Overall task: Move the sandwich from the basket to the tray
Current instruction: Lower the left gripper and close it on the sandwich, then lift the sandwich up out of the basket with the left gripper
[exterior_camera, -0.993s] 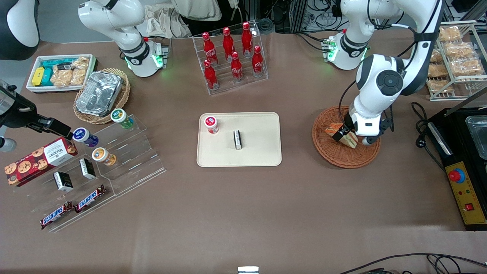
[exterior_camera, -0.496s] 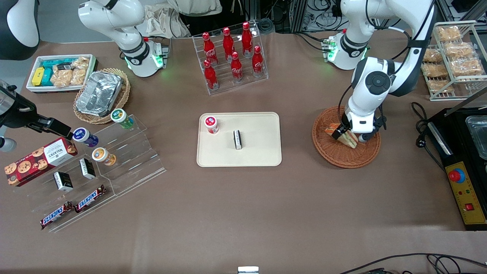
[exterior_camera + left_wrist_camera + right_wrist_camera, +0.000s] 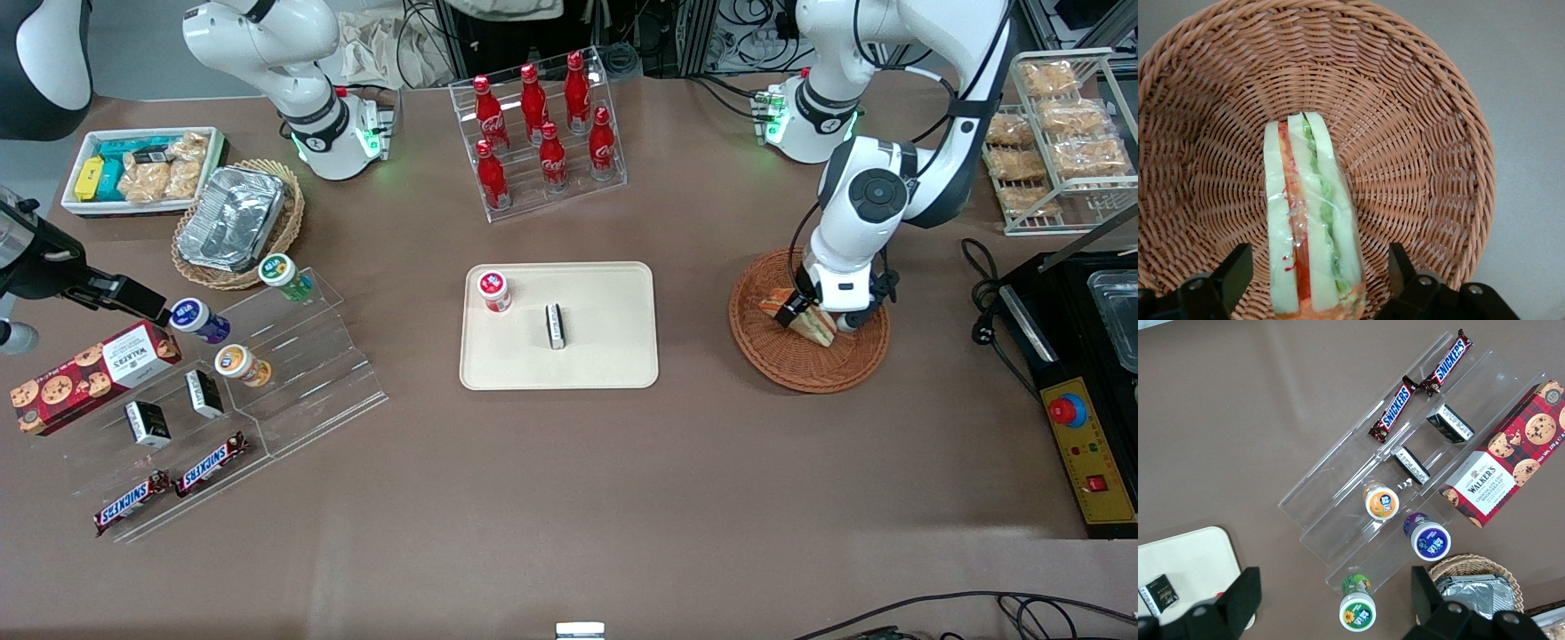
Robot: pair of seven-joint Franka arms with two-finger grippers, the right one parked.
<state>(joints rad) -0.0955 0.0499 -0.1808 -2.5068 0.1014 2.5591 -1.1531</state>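
Left arm bent low, gripper (image 3: pixel 1317 280) downward, jaws spread wide.

gripper (image 3: pixel 797 313) lowered, now straddling sandwich (image 3: pixel 805 318)

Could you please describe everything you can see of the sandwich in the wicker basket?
The sandwich is a triangular wedge wrapped in clear film, with pale bread slices around an orange-red layer and a green layer. It rests on the woven floor of the round reddish-brown basket, cut face up. The gripper is low over it with jaws open, one finger on each side of the wedge, a gap showing on both sides. Nothing else lies in the basket.
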